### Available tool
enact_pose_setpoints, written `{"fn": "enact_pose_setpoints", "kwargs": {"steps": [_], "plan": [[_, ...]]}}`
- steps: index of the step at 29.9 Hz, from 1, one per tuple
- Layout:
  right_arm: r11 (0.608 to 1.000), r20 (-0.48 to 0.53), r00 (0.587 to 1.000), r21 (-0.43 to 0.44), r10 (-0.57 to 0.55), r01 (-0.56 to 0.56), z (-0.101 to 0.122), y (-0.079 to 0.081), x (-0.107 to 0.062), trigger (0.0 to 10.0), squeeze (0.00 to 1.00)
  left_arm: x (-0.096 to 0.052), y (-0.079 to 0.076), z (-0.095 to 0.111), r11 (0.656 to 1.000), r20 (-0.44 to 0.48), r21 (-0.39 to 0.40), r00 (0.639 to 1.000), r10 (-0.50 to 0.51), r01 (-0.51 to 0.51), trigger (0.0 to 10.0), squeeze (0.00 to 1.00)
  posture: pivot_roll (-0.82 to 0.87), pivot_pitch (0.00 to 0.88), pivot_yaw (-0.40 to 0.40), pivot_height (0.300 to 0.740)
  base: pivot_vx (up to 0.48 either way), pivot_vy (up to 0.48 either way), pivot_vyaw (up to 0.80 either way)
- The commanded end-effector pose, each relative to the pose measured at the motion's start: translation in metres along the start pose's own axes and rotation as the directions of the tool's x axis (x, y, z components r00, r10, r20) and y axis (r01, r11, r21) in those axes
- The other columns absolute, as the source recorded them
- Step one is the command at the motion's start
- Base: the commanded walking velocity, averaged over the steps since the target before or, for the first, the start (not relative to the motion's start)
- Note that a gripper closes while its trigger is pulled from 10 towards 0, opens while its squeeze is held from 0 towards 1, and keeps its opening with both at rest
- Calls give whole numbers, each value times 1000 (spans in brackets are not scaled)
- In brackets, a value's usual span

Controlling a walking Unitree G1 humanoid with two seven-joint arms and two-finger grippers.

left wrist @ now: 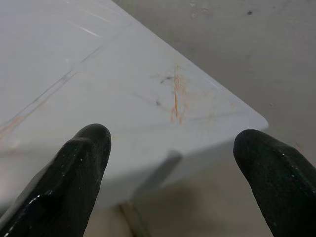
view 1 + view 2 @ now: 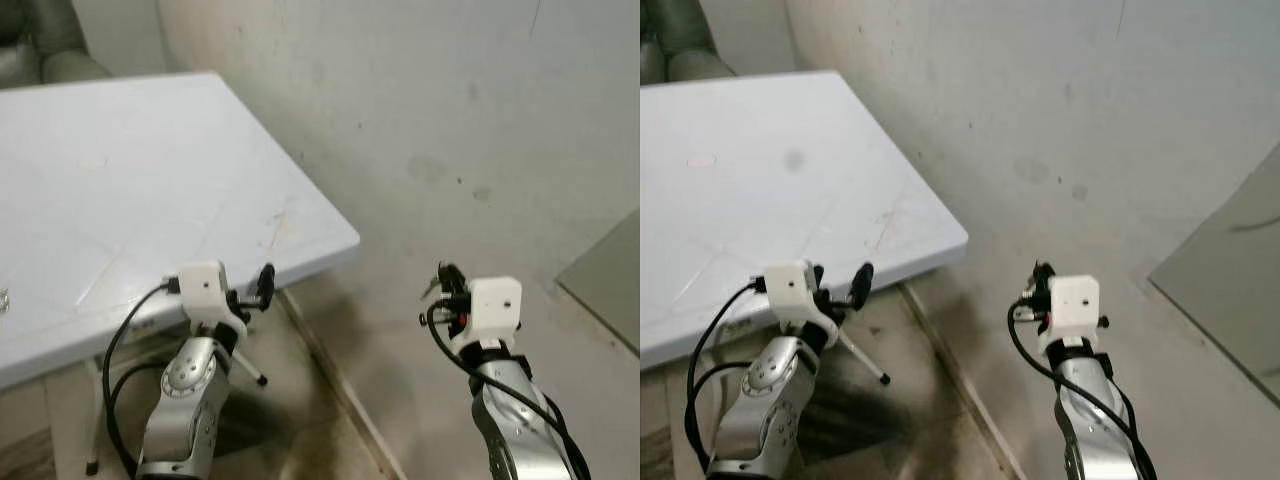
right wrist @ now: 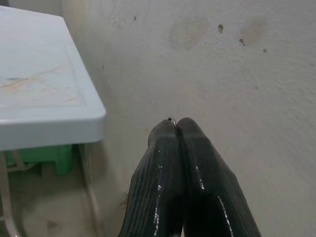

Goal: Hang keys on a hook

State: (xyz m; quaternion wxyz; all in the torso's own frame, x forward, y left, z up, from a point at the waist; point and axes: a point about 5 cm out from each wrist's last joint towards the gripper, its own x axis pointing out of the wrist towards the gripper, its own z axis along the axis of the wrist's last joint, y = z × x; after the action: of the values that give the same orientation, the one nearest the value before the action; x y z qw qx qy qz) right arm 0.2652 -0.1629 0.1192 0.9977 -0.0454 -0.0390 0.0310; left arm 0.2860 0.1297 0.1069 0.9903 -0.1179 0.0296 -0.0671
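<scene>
A small glint of metal, likely the keys (image 3: 171,119), peeks out at the tips of my right gripper (image 3: 176,126), whose fingers are pressed tight together around it. That gripper is raised in front of the pale, stained wall (image 2: 480,120), off the corner of the bench (image 2: 150,180). My left gripper (image 1: 173,148) has its fingers spread wide and holds nothing, hovering just above the bench edge near the same corner, where orange scratches (image 1: 176,98) mark the white top. Something green (image 3: 54,157) sits beneath the bench.
</scene>
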Motion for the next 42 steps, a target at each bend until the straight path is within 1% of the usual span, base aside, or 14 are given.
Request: {"fn": "enact_pose_setpoints", "kwargs": {"steps": [1, 4, 13, 15, 20, 28, 30, 33, 34, 38, 42], "plan": [[1000, 18, 1000, -1, -5, 5, 6, -3, -1, 10000, 0, -2, -2, 0, 1000, 1, -6, 1000, 9, -9, 10000, 0, 29, 66, -137, 740, -307, 0, 0], [1000, 18, 1000, -2, -3, 3, 6, -3, -1, 10000, 0, -2, -2, 1, 1000, 3, -10, 1000, 9, -9, 10000, 0, 31, 66, -139, 740, -310, 0, 0], [1000, 17, 1000, -2, 2, -2, 7, -2, -1, 10000, 0, -2, -1, 1, 1000, 9, -14, 1000, 20, -19, 10000, 0, 29, 65, -140, 740, 0, 0, 0], [1000, 17, 1000, -3, 3, -3, 7, -2, -1, 10000, 0, -2, -2, 2, 999, 12, -31, 1000, 13, -12, 10000, 0, 27, 66, -141, 740, 0, 0, 0], [1000, 17, 1000, -4, 0, 1, 7, -3, -1, 10000, 0, -2, -2, 3, 1000, 16, -25, 1000, 12, -11, 10000, 0, 27, 67, -140, 740, 0, 0, 0], [1000, 21, 1000, 3, -11, 11, 8, -4, -1, 10000, 0, 1, -3, 7, 999, 14, -40, 1000, 6, -6, 10000, 0, 24, 75, -136, 740, 0, 0, 0], [1000, 21, 1000, 2, -13, 13, 8, -4, -1, 10000, 0, 1, -4, 8, 999, 23, -46, 1000, 0, 1, 10000, 0, 22, 77, -136, 740, 416, 0, 0], [1000, 21, 1000, 0, -16, 16, 9, -5, -1, 10000, 0, 2, -4, 8, 999, 17, -34, 1000, 10, -10, 10000, 0, 21, 78, -136, 740, 394, 0, 0], [1000, 22, 1000, -2, -16, 16, 9, -5, 0, 10000, 0, 2, -5, 8, 1000, 21, -14, 1000, 17, -17, 10000, 0, 22, 82, -136, 740, 0, 0, 0], [1000, 22, 1000, 1, -17, 17, 9, -5, 0, 10000, 0, 3, -7, 9, 1000, 33, -20, 999, 15, -15, 10000, 0, 23, 84, -135, 740, 0, 0, 0], [1000, 25, 1000, 2, -17, 17, 9, -4, 2, 10000, 0, 4, -7, 10, 1000, 35, 1, 999, 17, -17, 10000, 0, 28, 78, -131, 740, 0, 0, 0]]}}
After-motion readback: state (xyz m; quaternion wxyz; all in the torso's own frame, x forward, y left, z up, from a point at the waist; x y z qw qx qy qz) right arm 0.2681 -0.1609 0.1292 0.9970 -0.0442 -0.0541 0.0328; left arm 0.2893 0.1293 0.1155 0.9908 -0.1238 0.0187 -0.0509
